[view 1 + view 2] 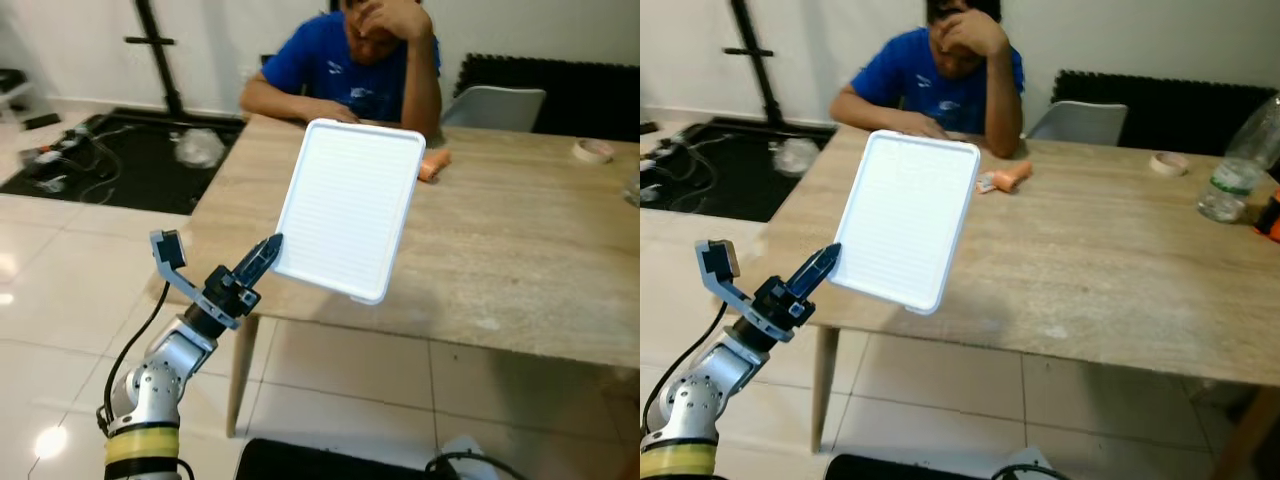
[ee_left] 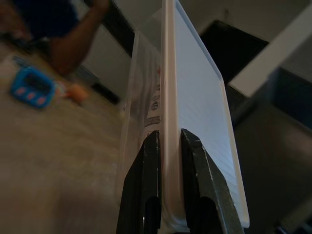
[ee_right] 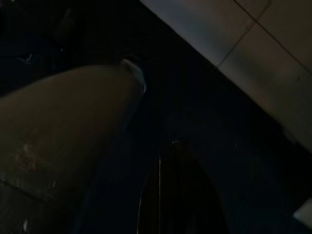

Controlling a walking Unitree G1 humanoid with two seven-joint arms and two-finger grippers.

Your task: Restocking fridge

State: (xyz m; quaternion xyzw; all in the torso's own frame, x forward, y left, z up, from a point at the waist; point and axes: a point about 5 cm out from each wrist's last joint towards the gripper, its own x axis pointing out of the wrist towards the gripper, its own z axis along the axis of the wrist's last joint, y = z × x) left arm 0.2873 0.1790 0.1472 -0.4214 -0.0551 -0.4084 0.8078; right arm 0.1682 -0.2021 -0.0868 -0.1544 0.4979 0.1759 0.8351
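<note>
The left gripper (image 1: 268, 250) was clamped on the edge of a clear plastic container with a white lid (image 1: 348, 208), one black finger on each face of the rim, as the left wrist view confirmed. The container was held clear of the wooden table (image 1: 520, 260), tilted up with its ribbed face toward the camera, above the near table edge. The right arm hung idle in shade; its wrist view was too dark to tell how its fingers stood. Beyond the container, an orange object (image 1: 1008, 178) lay on the table, with a roll of tape (image 1: 1169, 162) and a clear bottle (image 1: 1238, 170) toward the far right. A person in a blue shirt (image 1: 345, 70) sat at the far side. Judged from this, the container was being carried toward the fridge. The pinch was narrow and off-centre, so the container should be moved slowly, kept from swinging, and steered clear of the table edge.
</note>
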